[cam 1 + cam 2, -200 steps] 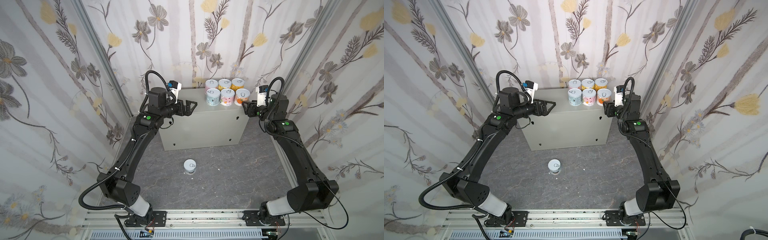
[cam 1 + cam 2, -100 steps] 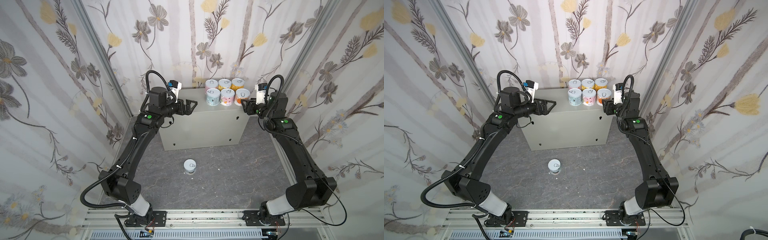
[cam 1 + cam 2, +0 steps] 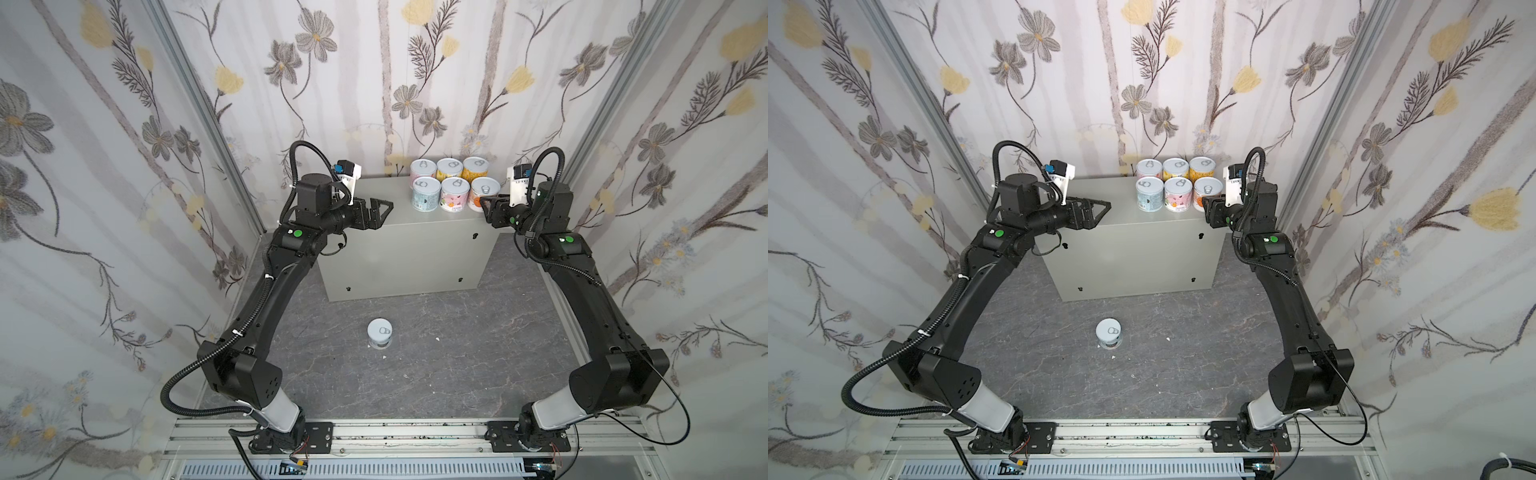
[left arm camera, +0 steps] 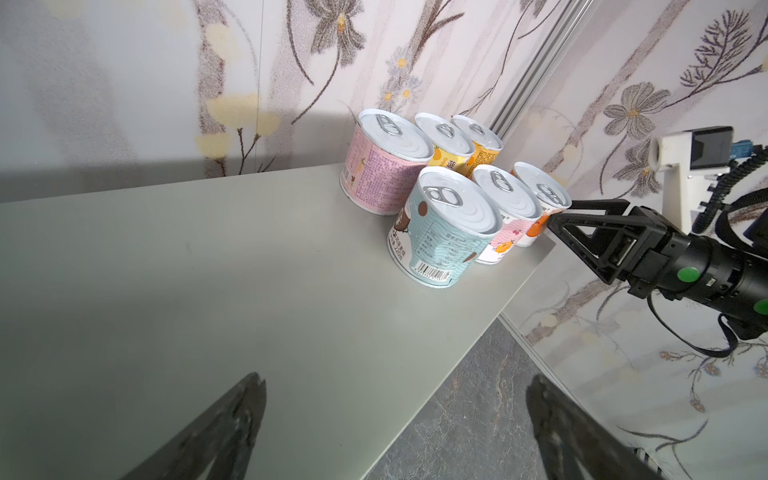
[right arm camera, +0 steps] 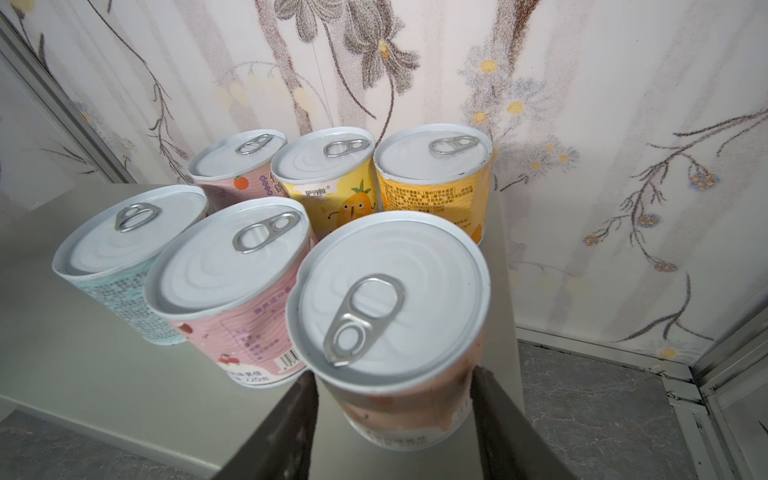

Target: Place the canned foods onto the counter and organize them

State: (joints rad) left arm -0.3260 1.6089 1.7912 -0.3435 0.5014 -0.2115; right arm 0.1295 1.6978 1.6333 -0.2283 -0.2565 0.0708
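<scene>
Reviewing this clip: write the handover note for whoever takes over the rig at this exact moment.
Left claw: open, empty, hovering over the bare left part of the counter.
Right claw: open at the orange-label can at the group's front right corner; the can appears set down.
Done: six cans upright on the counter, two rows of three.
Left: fetch the seventh can, upright on the floor, and add it.
</scene>
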